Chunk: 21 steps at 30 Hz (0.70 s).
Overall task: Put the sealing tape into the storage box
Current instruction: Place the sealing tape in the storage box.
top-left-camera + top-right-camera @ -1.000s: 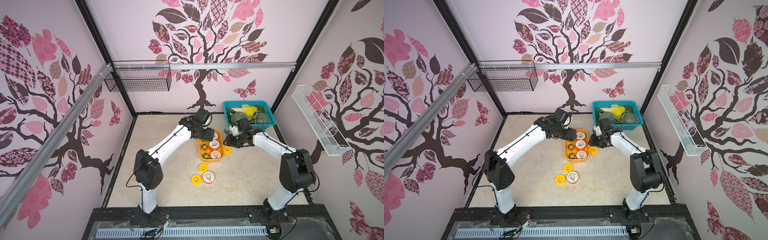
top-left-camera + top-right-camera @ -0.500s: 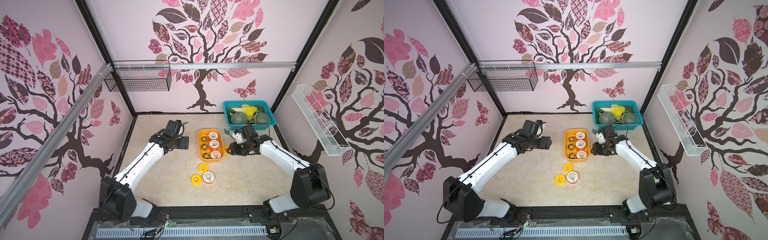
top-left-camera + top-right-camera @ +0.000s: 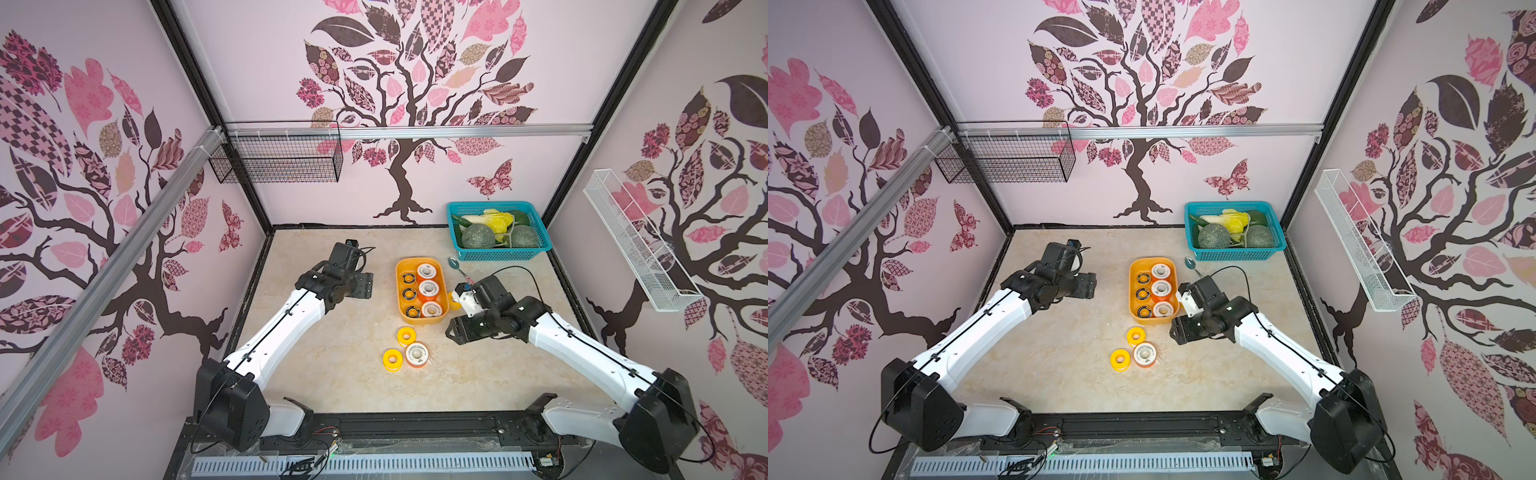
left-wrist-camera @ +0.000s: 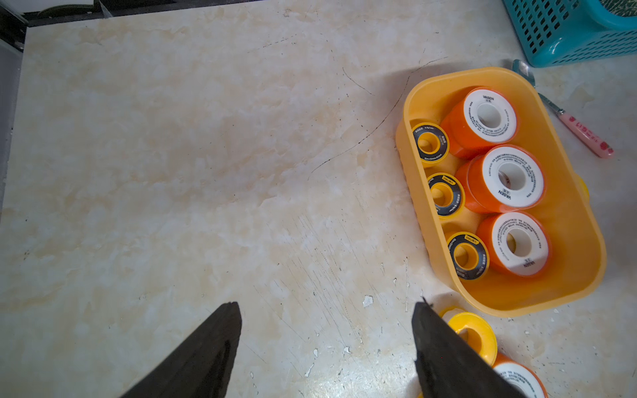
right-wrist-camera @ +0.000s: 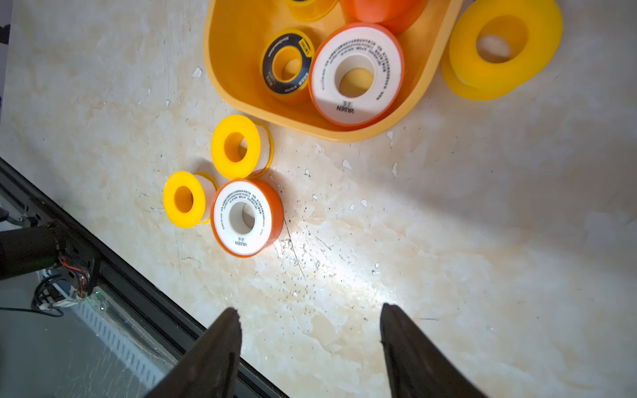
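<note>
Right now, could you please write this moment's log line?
left hand open, empty | right hand open, empty | storage box part-filled | four spools outside

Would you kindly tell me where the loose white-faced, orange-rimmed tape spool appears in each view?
Both top views: the white-faced, orange-rimmed spool lies mid-table, beside two all-yellow spools.
Left wrist: spool cut off at a corner.
Right wrist: spool beside the same pair.
Shared landmark: the yellow-orange plastic storage box.
</note>
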Each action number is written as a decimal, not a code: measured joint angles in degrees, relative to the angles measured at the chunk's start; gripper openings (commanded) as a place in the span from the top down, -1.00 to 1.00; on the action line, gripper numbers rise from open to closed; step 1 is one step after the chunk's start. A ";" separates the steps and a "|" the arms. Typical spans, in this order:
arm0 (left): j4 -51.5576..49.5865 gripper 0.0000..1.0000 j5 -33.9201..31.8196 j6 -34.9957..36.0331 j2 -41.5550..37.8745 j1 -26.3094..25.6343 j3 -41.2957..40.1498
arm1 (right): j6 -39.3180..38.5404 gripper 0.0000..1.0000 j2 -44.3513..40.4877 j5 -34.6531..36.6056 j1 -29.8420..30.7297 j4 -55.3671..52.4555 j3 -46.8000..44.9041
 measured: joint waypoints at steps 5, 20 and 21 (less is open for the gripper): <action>0.00 -0.66 -0.33 0.00 0.00 0.04 0.00 | -0.20 -0.73 0.09 1.97 5.53 0.31 -0.83; -0.04 -0.67 -0.28 0.02 0.72 0.07 0.00 | -0.76 -0.97 14.88 12.44 21.05 2.82 4.68; -0.09 -0.67 -0.26 0.00 0.85 0.09 0.00 | -0.79 -0.97 15.80 12.72 21.38 2.86 5.27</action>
